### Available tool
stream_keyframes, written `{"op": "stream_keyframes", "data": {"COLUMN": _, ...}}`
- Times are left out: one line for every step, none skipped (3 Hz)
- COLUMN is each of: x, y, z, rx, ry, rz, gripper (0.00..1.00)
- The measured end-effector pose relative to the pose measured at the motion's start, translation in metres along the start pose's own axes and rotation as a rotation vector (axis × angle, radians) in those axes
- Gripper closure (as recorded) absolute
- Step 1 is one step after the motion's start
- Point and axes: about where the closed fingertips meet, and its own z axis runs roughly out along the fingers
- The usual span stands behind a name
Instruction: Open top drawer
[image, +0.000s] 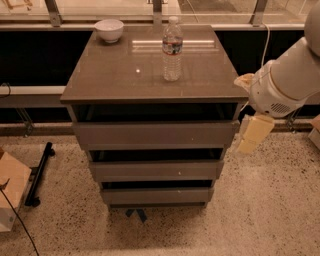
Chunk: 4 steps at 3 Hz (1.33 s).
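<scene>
The top drawer (155, 134), uppermost of 3 beneath the cabinet top (115, 75), is judged rigid and fairly heavy. Being handleless, it is best hooked at its upper edge. The gripper (254, 134) is seen just right of it; it is fully open.

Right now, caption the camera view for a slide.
Gripper hangs right of the top drawer; bottle and bowl on the cabinet.

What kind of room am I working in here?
Probably an office or lab test area: a freestanding three-drawer cabinet on speckled floor by a glazed railing. A bowl and water bottle sit on top; the gripper hangs beside the top drawer's right end.
</scene>
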Motion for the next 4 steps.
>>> {"op": "stream_keyframes", "data": {"x": 0.000, "y": 0.000, "z": 0.001, "rx": 0.001, "ry": -0.001, "rz": 0.001, "gripper": 0.00}}
{"op": "stream_keyframes", "data": {"x": -0.005, "y": -0.001, "z": 0.012, "rx": 0.010, "ry": -0.004, "rz": 0.020, "gripper": 0.00}}
{"op": "stream_keyframes", "data": {"x": -0.007, "y": 0.000, "z": 0.041, "rx": 0.030, "ry": -0.030, "rz": 0.063, "gripper": 0.00}}
{"op": "stream_keyframes", "data": {"x": -0.010, "y": -0.010, "z": 0.072, "rx": 0.078, "ry": -0.062, "rz": 0.102, "gripper": 0.00}}
